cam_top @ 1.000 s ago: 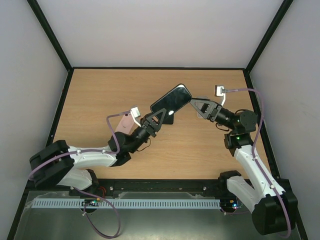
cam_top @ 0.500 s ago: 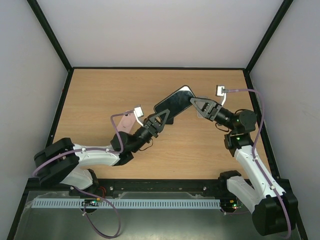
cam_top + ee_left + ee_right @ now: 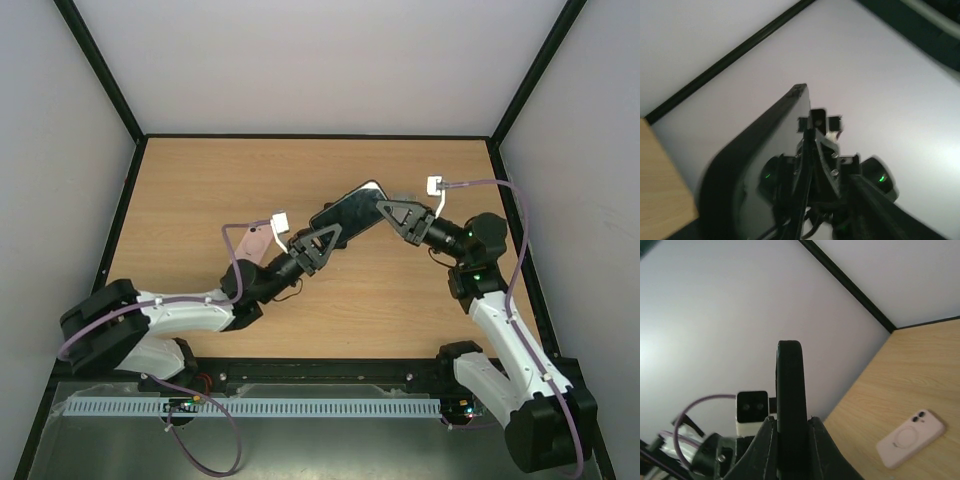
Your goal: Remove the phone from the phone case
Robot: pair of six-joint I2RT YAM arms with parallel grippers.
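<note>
The black phone (image 3: 350, 211) hangs slanted above the middle of the table, still in its case. My right gripper (image 3: 390, 213) is shut on its upper right end; in the right wrist view the phone (image 3: 791, 385) stands edge-on, clamped between that gripper's (image 3: 791, 420) fingers. My left gripper (image 3: 318, 242) sits at the phone's lower left end with its fingers parted. In the left wrist view the phone (image 3: 752, 165) is blurred and off to the left. The pink phone lies flat on the table beside the left arm, and shows as well in the right wrist view (image 3: 910, 437).
A wooden table (image 3: 200, 190) with a black frame is enclosed by white walls. A purple cable (image 3: 232, 262) loops over the left arm near the pink phone. The left wrist's white camera block (image 3: 752, 412) faces the right wrist camera from behind the phone.
My right gripper has closed on the phone's upper end. My left gripper has loosened from its grip on the lower end. The phone has tilted slightly flatter and shifted right.
</note>
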